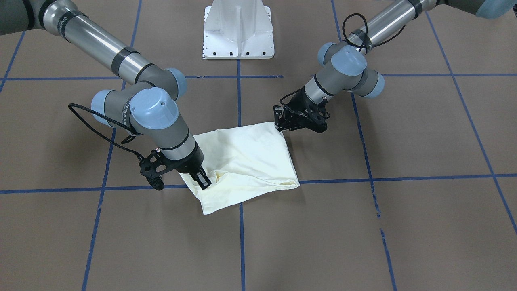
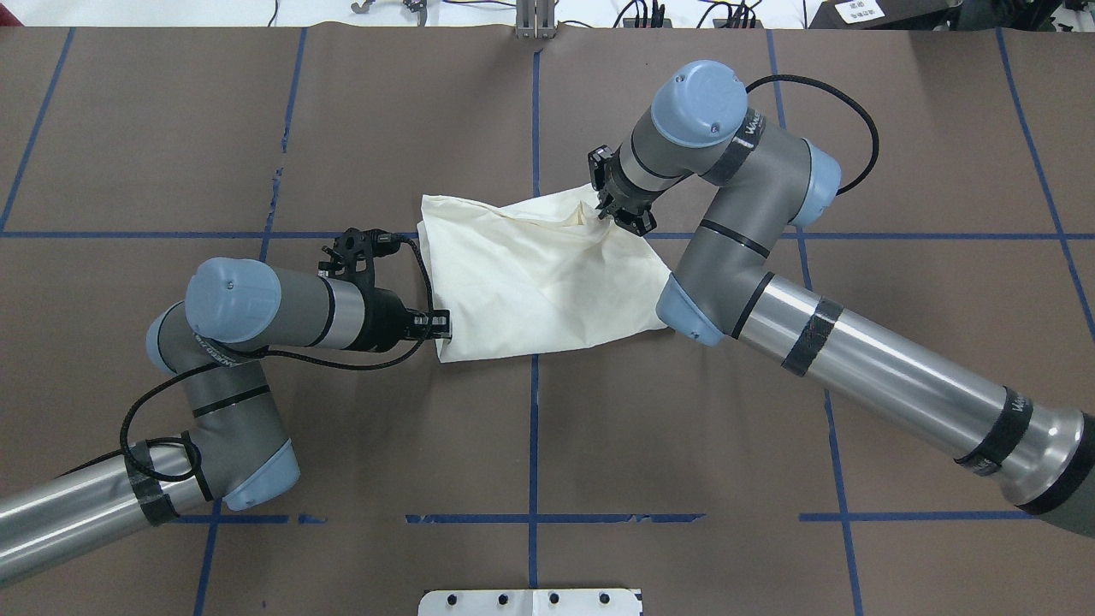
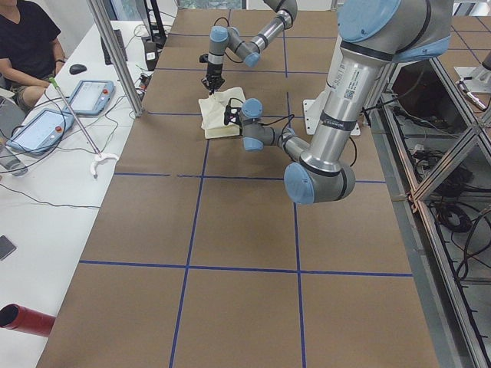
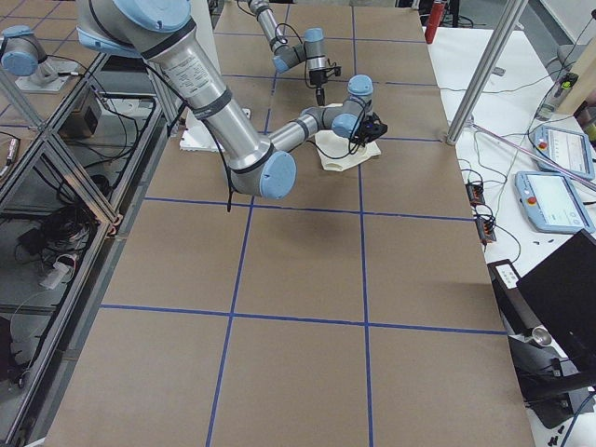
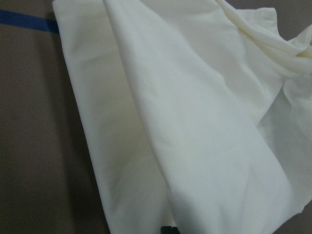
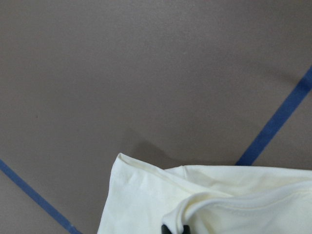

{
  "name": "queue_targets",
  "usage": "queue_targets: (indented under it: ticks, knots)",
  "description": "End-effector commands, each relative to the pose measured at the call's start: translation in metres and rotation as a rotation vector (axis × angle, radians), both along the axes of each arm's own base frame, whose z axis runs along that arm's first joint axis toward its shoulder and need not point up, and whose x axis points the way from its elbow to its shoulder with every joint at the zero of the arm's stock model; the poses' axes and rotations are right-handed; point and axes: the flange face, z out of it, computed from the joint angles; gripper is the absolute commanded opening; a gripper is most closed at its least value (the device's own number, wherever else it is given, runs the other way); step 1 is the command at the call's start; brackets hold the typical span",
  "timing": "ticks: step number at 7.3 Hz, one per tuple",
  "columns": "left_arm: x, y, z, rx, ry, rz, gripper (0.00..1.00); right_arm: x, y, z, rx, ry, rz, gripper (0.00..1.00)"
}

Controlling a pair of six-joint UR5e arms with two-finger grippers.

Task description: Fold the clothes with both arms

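Front view, shirt [image 1: 250, 157]: cream, folded to a rough square, flat on the brown table [image 1: 404, 226], askew to the blue tape [image 1: 239, 97]; no print showing.
Front view, left tool [image 1: 281, 124]: low at the shirt's 1 o'clock corner, seemingly clamped on that corner.
Front view, right tool [image 1: 202, 180]: at the 8 o'clock edge, pinched on a puckered ridge of cloth.
Front view, risk: grips on opposite corners, so an uneven pull could drag the stack sideways and open the layers.
Overhead, layout: left tool at the shirt's 7 o'clock corner, right tool near 1 o'clock; creases fanning out from the right grip.
Overhead, risk: right elbow [image 2: 689, 312] just beside the 4 o'clock corner; a low sweep could brush and shift it.
Left end view: shirt far off between both tools; too small to judge either grip.
Right end view: shirt partly hidden behind the near arm's wrist.
Left wrist, cloth: soft matte knit in broad smooth overlapping folds, running down to a black sliver of finger at 6 o'clock.
Left wrist, risk: only the top layer caught, lower layers left behind.
Right wrist, hem [image 6: 146, 170]: stitched, thin, limp, curled into the finger at 6 o'clock.
Right wrist, risk: shallow bite on the rolled edge, so possible slip-out under tension.
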Motion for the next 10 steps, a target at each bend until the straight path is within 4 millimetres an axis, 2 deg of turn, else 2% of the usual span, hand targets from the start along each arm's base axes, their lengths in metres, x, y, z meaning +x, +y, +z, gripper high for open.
queue_targets:
  ticks: [1,4,5,6,7,8,9,10]
  knots:
    - [-0.001,0.015,0.005,0.012,0.041,0.121,0.0,0.0,0.0,0.001,0.0,0.002,0.0,0.0]
    - [-0.002,0.035,-0.006,-0.012,0.079,0.24,0.0,0.0,0.0,0.006,0.0,0.01,0.001,0.0]
    - [-0.023,0.052,-0.007,-0.056,0.098,0.282,0.0,0.001,0.0,0.007,0.001,0.012,0.0,0.35]
    - [-0.04,0.054,-0.03,-0.085,0.132,0.264,0.0,0.004,-0.003,0.006,0.026,0.018,-0.012,0.99]
    - [-0.048,0.05,-0.028,-0.14,0.134,0.227,0.0,0.02,-0.014,0.002,0.044,0.013,-0.018,1.0]
    - [-0.06,0.031,-0.029,-0.143,0.136,0.167,0.0,0.04,-0.026,0.002,0.039,-0.004,-0.035,1.0]
    - [-0.063,0.019,-0.034,-0.144,0.13,0.114,0.0,0.06,-0.034,-0.002,0.051,-0.034,-0.08,1.0]
    - [-0.056,0.009,-0.046,-0.15,0.112,0.055,0.0,0.077,-0.031,-0.003,0.098,-0.043,-0.104,1.0]
